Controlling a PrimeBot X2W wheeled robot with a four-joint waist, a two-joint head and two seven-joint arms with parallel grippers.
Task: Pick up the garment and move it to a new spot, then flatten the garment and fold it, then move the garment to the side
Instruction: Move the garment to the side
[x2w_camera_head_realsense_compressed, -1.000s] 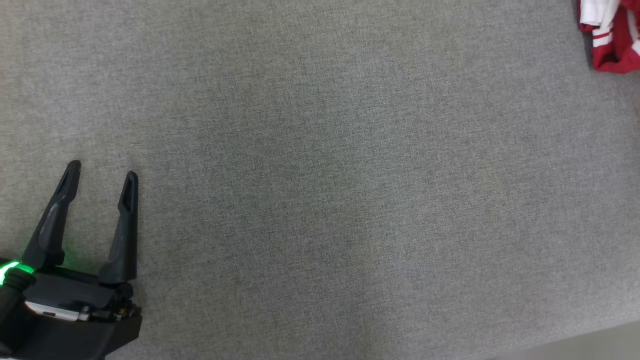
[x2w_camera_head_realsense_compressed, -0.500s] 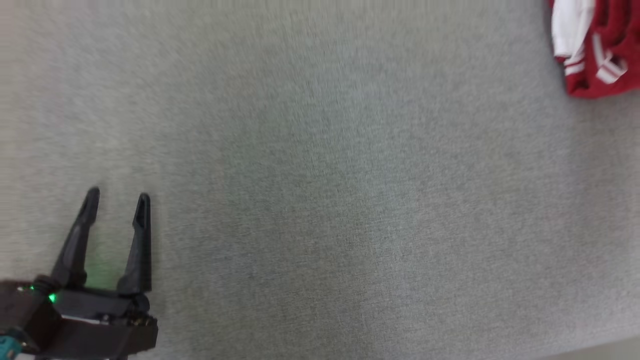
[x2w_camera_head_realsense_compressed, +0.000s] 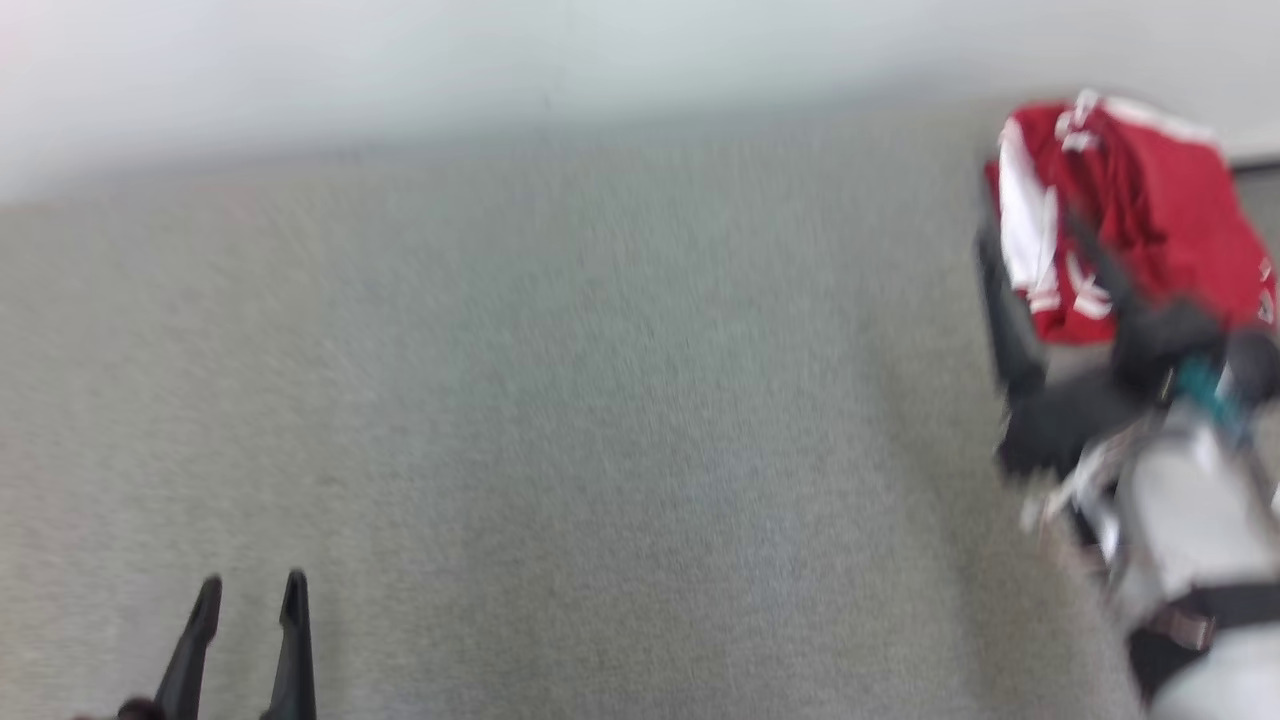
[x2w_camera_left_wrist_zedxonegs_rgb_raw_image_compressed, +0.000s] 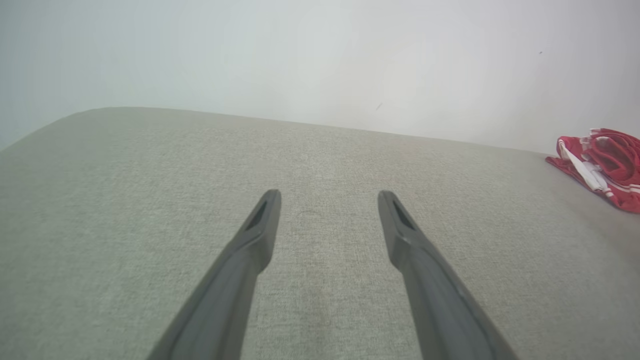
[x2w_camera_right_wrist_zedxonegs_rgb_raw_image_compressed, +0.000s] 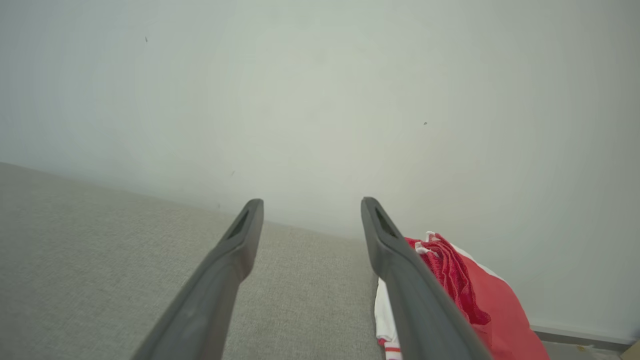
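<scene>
In the blurred head view, a crumpled red and white garment (x2w_camera_head_realsense_compressed: 1150, 190) is seen at the far right of the grey fabric surface (x2w_camera_head_realsense_compressed: 600, 400), the right gripper (x2w_camera_head_realsense_compressed: 1040, 260) at its near edge. The left gripper (x2w_camera_head_realsense_compressed: 250, 600) is seen at the lower left. In the left wrist view its fingers are spread and empty, well apart from the garment. In the right wrist view the fingers are spread too, and one finger partly hides the garment.

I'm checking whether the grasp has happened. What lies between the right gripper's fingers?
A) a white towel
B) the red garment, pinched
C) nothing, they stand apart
C: in the right wrist view the right gripper stands open and empty, with the red garment off to one side of it.
</scene>
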